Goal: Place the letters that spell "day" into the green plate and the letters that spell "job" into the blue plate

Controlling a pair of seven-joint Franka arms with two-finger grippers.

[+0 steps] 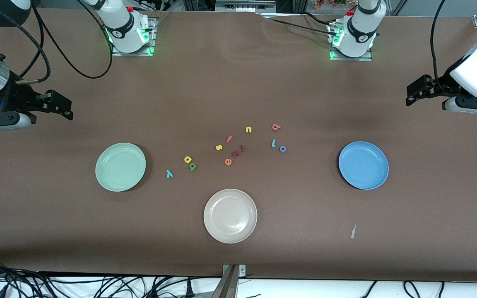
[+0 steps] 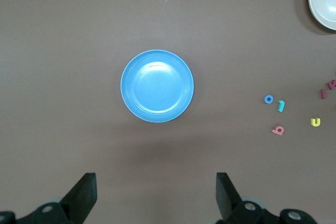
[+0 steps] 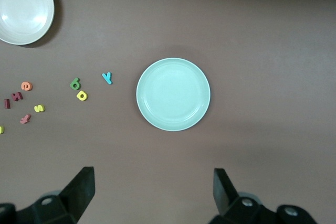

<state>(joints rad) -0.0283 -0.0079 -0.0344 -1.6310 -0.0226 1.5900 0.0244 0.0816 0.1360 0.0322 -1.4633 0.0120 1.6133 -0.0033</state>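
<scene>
Nothing is sorted yet: both plates, green plate (image 1: 120, 167) and blue plate (image 1: 363, 164), are empty. The left claw (image 2: 156, 195) and right claw (image 3: 152, 192) hang wide open and hold nothing. Next, I think, a claw must pinch one tiny letter, perhaps the teal "y" (image 1: 169, 174).

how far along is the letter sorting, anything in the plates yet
Nothing is done: the green plate and blue plate hold no letters. Nothing is in hand; the left gripper and right gripper hang open above the table. All six remain: a yellow letter, an olive one and teal y, plus teal j, blue o, pink b.
</scene>
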